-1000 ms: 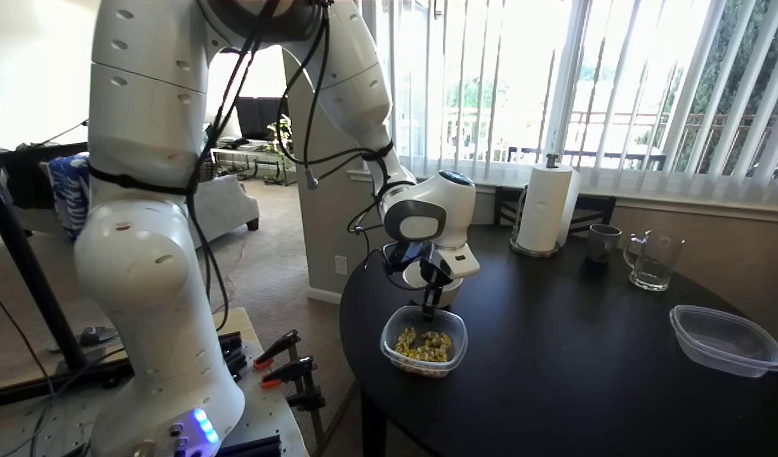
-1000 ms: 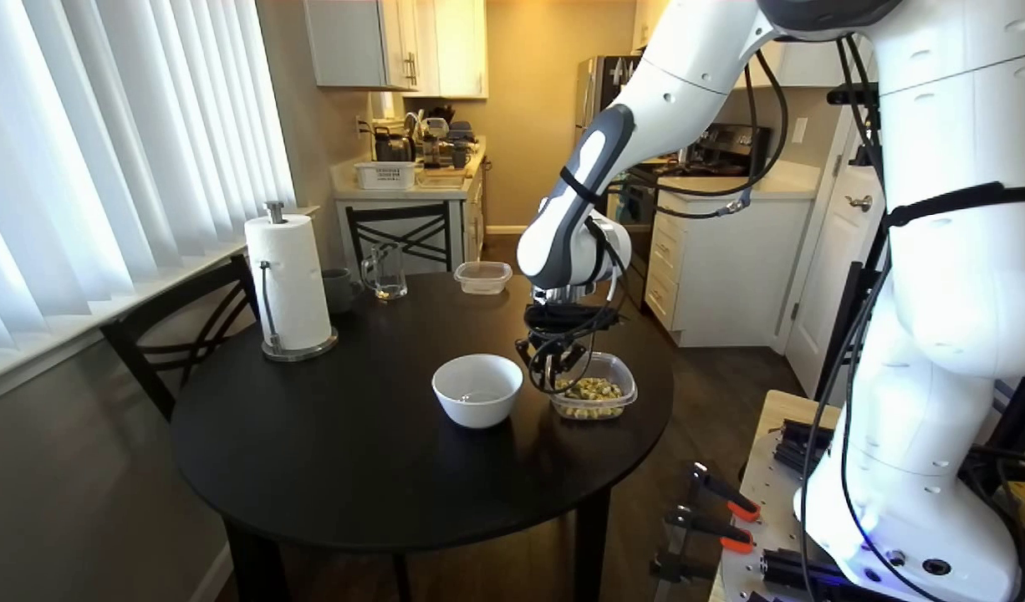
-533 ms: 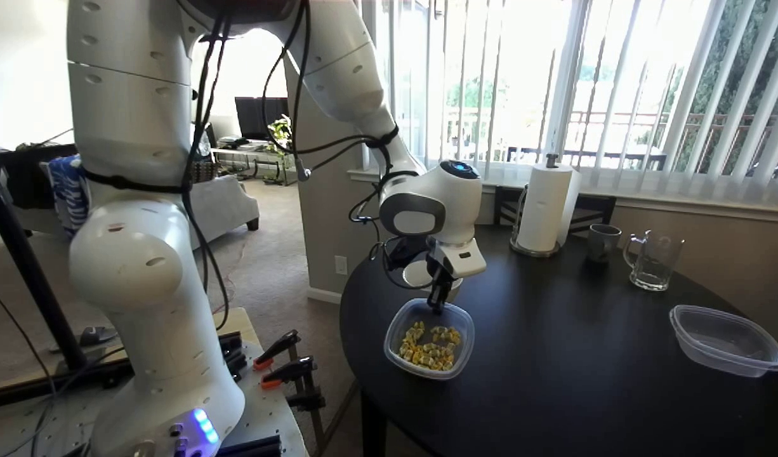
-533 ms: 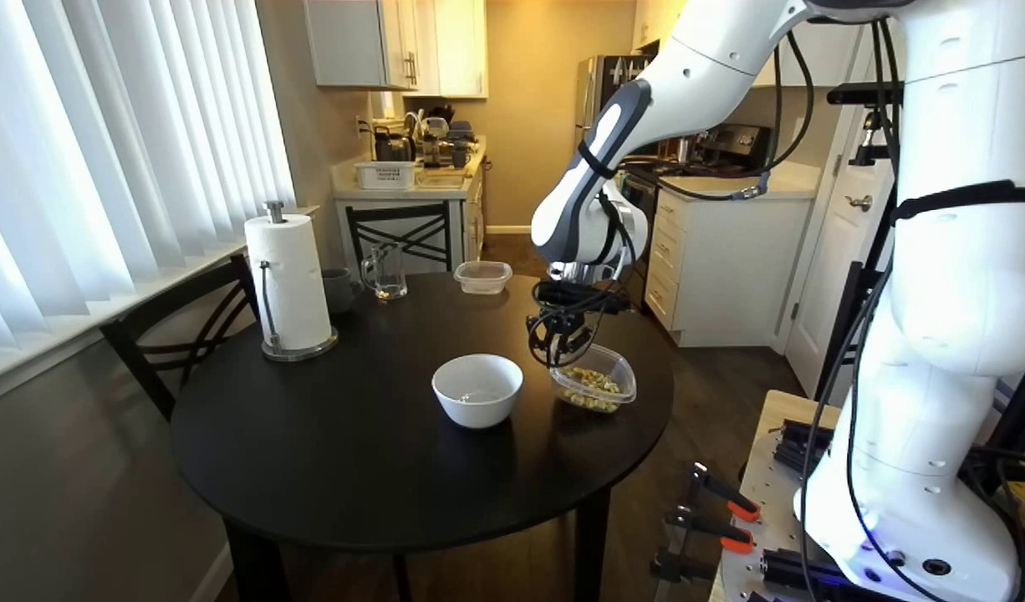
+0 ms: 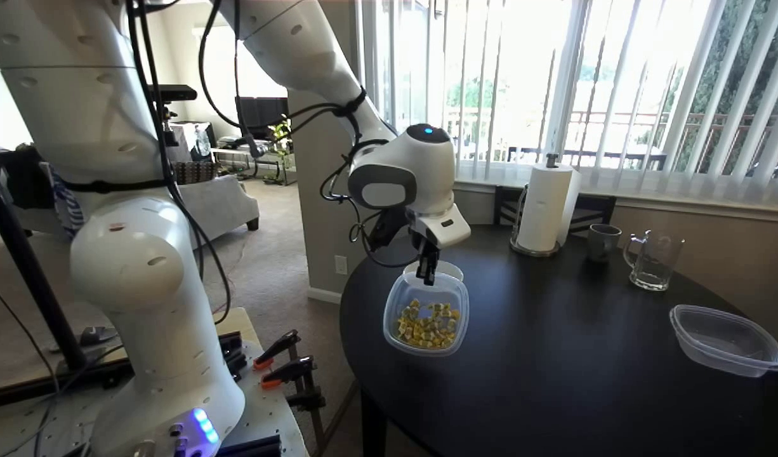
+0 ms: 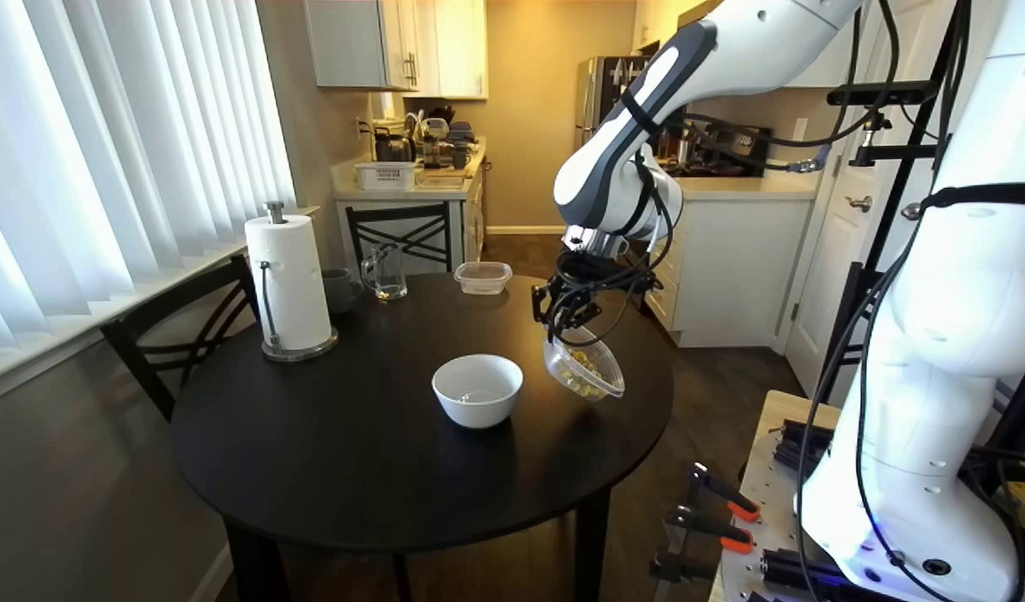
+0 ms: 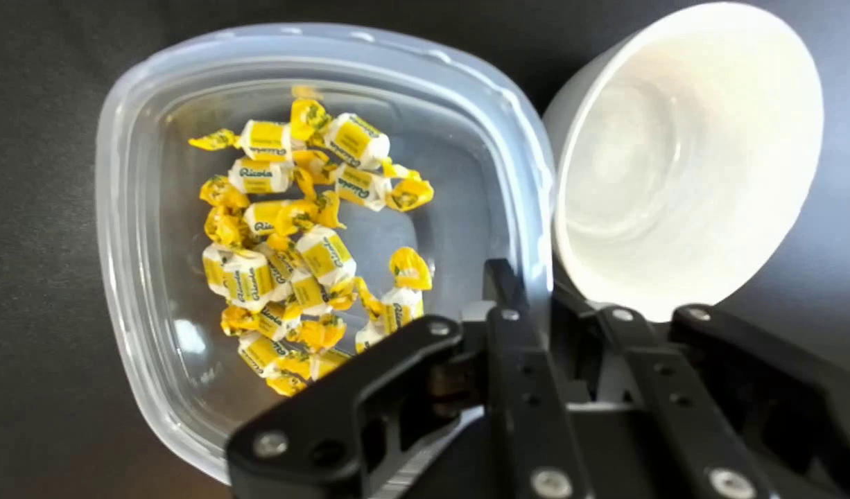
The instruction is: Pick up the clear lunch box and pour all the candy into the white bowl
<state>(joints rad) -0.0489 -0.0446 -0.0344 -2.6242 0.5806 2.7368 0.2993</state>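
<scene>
My gripper [image 7: 525,284] is shut on the rim of the clear lunch box [image 7: 123,277], on the side nearest the white bowl. The lunch box is off the table and tilted, with the gripped side higher, in both exterior views [image 5: 390,317] [image 6: 610,383]. The candy [image 7: 279,242], yellow and white wrapped pieces, lies inside it, toward the side away from the gripper. The white bowl [image 6: 477,405] stands upright on the table beside the lunch box, with no candy seen in it. In an exterior view the bowl [image 5: 451,270] is partly hidden behind the gripper and lunch box.
The round dark table [image 5: 554,381] also bears a flat clear container [image 5: 725,346], a glass mug [image 5: 655,260], a grey mug [image 5: 603,242] and a paper towel roll [image 6: 287,284]. The table's edge runs close beside the lunch box.
My gripper has risen with the lunch box, lifting it off the table. The lunch box has tilted, its gripped side going up. The white bowl has not moved.
</scene>
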